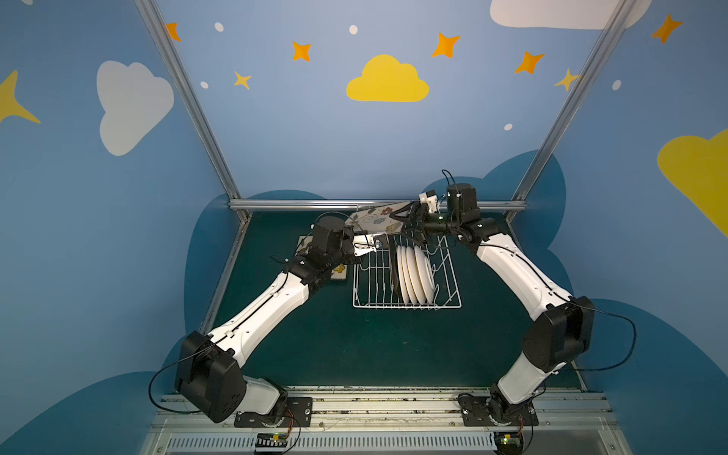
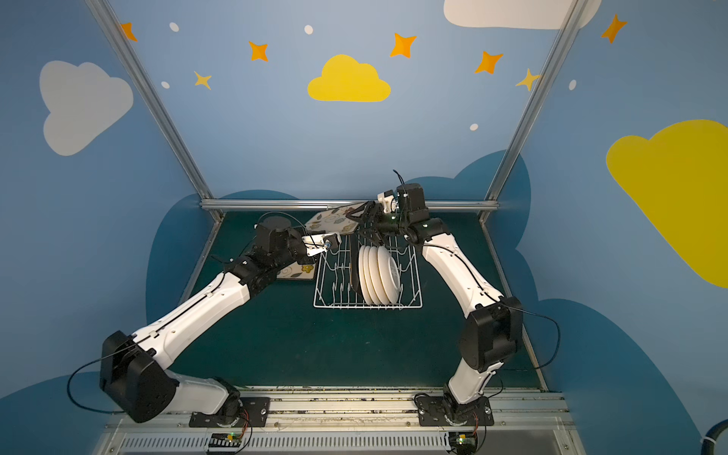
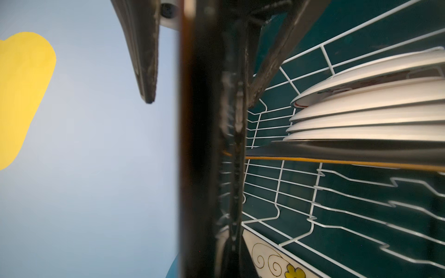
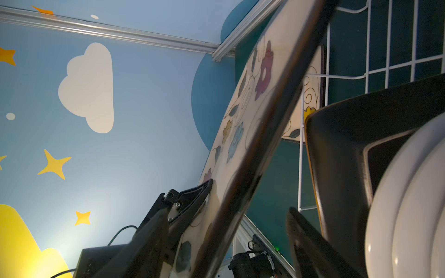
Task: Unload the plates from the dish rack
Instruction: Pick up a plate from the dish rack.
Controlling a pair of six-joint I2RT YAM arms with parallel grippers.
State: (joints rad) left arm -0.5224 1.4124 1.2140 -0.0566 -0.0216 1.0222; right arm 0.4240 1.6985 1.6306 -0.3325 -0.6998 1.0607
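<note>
Left pincer (image 1: pixel 384 238) grips flowered plate (image 1: pixel 376 220), right pincer (image 1: pixel 406 224) gapes around it; dish rack (image 1: pixel 374 305) beneath holds white plates (image 1: pixel 415 273), dark plate (image 4: pixel 342 149) (upright).

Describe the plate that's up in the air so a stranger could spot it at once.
Find the white wire dish rack in the middle of the green table. Just above its far edge a rounded-square plate hangs tilted in the air. Its cream flowered face sets it apart from the round white plates standing in the rack; its flowered twin lies flat on the table.
</note>
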